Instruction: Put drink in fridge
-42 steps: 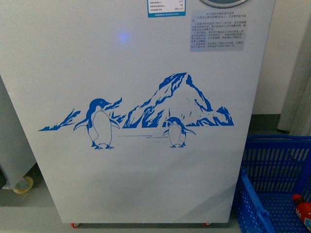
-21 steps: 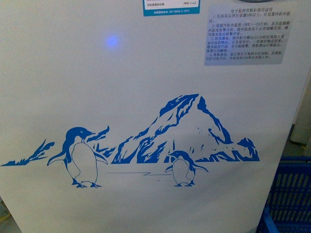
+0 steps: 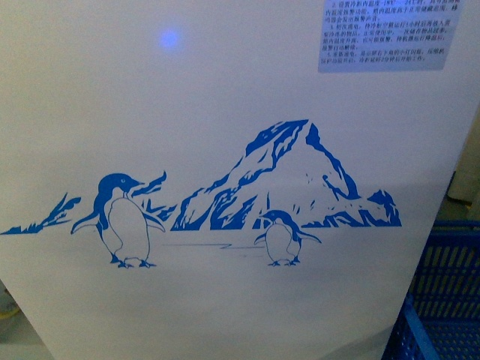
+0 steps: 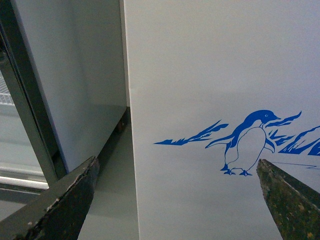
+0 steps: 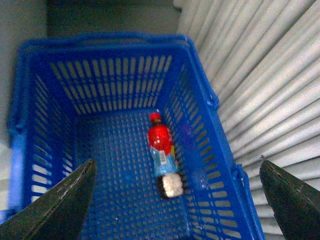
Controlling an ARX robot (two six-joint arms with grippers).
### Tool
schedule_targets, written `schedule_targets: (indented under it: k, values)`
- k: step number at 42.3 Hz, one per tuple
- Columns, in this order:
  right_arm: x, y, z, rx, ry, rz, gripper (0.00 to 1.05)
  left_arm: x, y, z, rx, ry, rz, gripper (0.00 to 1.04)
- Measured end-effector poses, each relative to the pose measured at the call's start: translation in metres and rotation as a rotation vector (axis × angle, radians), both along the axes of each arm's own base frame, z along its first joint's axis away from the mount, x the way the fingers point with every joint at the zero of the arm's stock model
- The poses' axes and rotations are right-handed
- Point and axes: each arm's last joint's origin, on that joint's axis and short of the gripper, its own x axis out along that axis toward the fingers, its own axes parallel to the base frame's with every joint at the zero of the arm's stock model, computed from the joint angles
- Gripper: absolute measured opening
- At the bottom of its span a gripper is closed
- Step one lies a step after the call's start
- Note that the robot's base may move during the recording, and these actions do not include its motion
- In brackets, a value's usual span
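Note:
The fridge [image 3: 225, 90] fills the front view: a white front panel with the blue penguin-and-mountain drawing; its lid is out of view. It also shows in the left wrist view [image 4: 215, 75]. The drink [image 5: 161, 145], a bottle with a red cap and red body, lies on its side on the floor of a blue plastic basket [image 5: 100, 40]. My right gripper [image 5: 176, 163] is open and empty above the basket, well clear of the drink. My left gripper [image 4: 176, 162] is open and empty, facing the fridge's front near its left corner.
The blue basket [image 3: 439, 300] stands on the floor at the fridge's lower right. A grey upright cabinet [image 4: 75, 75] with a glass door stands to the fridge's left, a narrow gap between them. A white ribbed wall [image 5: 260, 75] runs along the basket's side.
The front view has closed in on the fridge's front, so the drawing looks larger. Most of the floor, the fridge's base and the drink in the basket have left that view.

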Motion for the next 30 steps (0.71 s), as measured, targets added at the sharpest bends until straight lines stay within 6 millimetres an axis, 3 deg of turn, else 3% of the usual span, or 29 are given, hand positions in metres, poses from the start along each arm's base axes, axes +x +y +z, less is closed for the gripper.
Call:
schedule_targets:
  k: [7,15,19,25,30]
  values:
    - [0.038,-0.018,-0.053,0.031,0.217,0.020,0.98,0.000,0.000,0.000,0.000,0.000,0.000,0.97]
    - [0.086,-0.034,-0.111,-0.062,0.364,-0.019,0.98,0.000,0.000,0.000,0.000,0.000,0.000,0.97]
    - [0.110,-0.043,-0.149,-0.124,0.438,-0.055,0.98,0.000,0.000,0.000,0.000,0.000,0.000,0.97]
    - [0.127,-0.043,-0.206,-0.147,0.548,-0.052,0.98,0.000,0.000,0.000,0.000,0.000,0.000,0.97]
    - [0.136,-0.041,-0.232,-0.149,0.592,-0.044,0.98,0.000,0.000,0.000,0.000,0.000,0.000,0.97]
